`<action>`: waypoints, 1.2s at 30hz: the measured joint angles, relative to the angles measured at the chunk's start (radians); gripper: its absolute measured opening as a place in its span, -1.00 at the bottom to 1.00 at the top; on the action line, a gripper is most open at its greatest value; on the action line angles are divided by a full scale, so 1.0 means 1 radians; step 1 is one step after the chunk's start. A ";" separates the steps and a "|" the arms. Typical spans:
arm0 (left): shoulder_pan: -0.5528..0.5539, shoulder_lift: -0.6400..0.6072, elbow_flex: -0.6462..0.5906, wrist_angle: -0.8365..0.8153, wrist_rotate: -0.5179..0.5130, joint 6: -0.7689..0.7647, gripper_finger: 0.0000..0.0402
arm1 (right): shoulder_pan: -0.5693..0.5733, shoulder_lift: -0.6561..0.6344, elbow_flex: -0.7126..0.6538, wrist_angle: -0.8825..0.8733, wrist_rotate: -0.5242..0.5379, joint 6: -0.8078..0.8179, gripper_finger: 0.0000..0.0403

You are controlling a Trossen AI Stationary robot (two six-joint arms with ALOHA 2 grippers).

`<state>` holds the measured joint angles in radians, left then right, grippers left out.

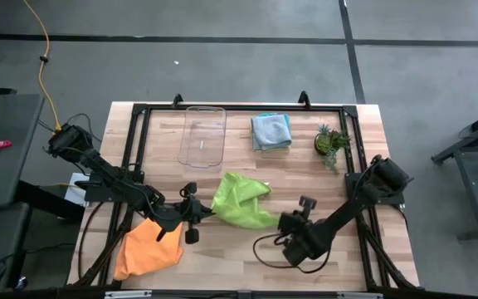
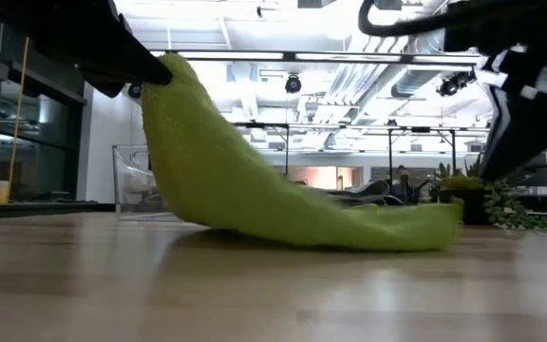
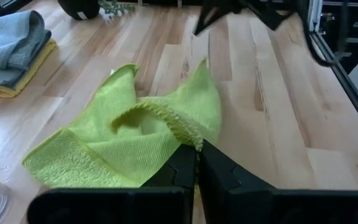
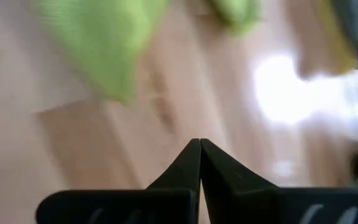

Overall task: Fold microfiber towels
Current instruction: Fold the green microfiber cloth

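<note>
A lime green towel (image 1: 241, 201) lies crumpled at the table's middle, with one end raised. My left gripper (image 1: 209, 208) is shut on that raised end, at the towel's left side. An orange towel (image 1: 148, 249) lies loose on the table near the front left, under my left arm. A folded stack with a blue-grey towel (image 1: 270, 131) on top and a yellow one (image 3: 5, 90) at the bottom rests at the far middle. My right gripper (image 1: 307, 203) hangs shut over bare wood, to the right of the lime towel, touching nothing. My left gripper pinches the lime towel's hemmed edge (image 3: 189, 138) between its two fingers, at the towel's left end. The fingers come from the table's left, slanting down. That end (image 2: 164, 76) is lifted off the table. The cloth slopes down from it, and the far part (image 2: 387, 228) lies on the wood.
A clear plastic tray (image 1: 202, 135) stands at the far middle-left, beside the folded stack. A small potted plant (image 1: 332, 143) stands at the far right. A black frame (image 1: 139, 112) runs around the tabletop. Bare wood shows in front of the lime towel.
</note>
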<state>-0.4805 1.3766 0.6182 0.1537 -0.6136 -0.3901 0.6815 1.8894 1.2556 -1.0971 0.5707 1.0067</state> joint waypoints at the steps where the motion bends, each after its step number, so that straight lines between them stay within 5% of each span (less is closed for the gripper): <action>1: 0.000 0.000 0.000 0.000 0.000 0.000 -1.00 | 0.003 -0.002 0.000 -0.025 0.021 0.024 -1.00; 7: 0.000 0.000 0.000 -0.001 0.000 0.000 -1.00 | 0.038 -0.007 -0.004 0.059 0.130 0.039 -1.00; 13: 0.000 0.000 0.000 -0.001 0.000 0.000 -1.00 | 0.046 -0.008 -0.100 0.225 0.041 0.011 -0.98; 18: 0.000 0.000 0.000 -0.001 0.000 0.000 -1.00 | 0.063 -0.079 -0.214 0.306 0.090 0.107 -0.80; 28: 0.000 0.000 0.000 -0.035 0.064 0.000 -1.00 | 0.097 -0.296 -0.595 1.120 0.112 -0.044 -0.33; 36: 0.002 0.000 0.000 -0.068 0.089 -0.018 -1.00 | 0.013 -0.247 -0.680 1.284 0.109 -0.135 -0.28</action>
<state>-0.4789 1.3766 0.6182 0.0861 -0.5249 -0.4084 0.6950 1.6423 0.5753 0.1866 0.6796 0.8714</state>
